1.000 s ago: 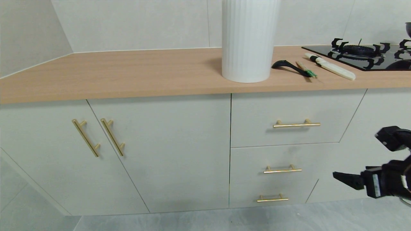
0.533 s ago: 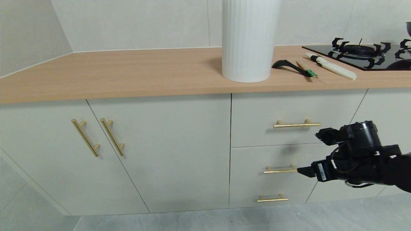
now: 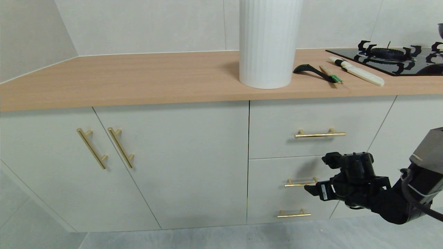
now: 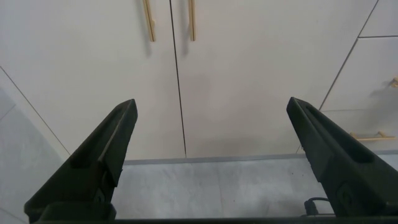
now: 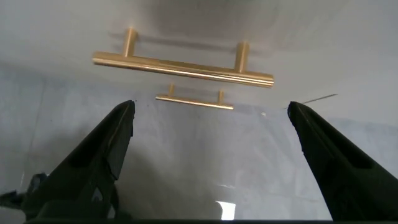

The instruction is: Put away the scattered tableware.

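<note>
On the wooden counter (image 3: 138,79) lie a black ladle (image 3: 309,71), wooden chopsticks (image 3: 330,74) and a white knife (image 3: 360,72), just right of a tall white ribbed container (image 3: 268,43). My right gripper (image 3: 317,174) is open, low in front of the drawer stack, its fingertips close to the middle drawer's gold handle (image 3: 301,182). From the right wrist, that handle (image 5: 183,67) lies just ahead of the open right gripper (image 5: 211,115), with the bottom drawer's handle (image 5: 194,101) beyond. My left gripper (image 4: 211,112) is open and empty, facing the double cabinet doors (image 4: 177,74).
A black gas hob (image 3: 391,57) sits at the counter's right end. The top drawer handle (image 3: 320,134) and bottom drawer handle (image 3: 293,214) are above and below my right gripper. Two gold door handles (image 3: 105,148) are on the left cabinet. Grey floor (image 3: 207,238) lies below.
My right arm has moved left and forward from the picture's right edge to the middle drawer's handle, gripper still open. The tableware on the counter has not moved.
</note>
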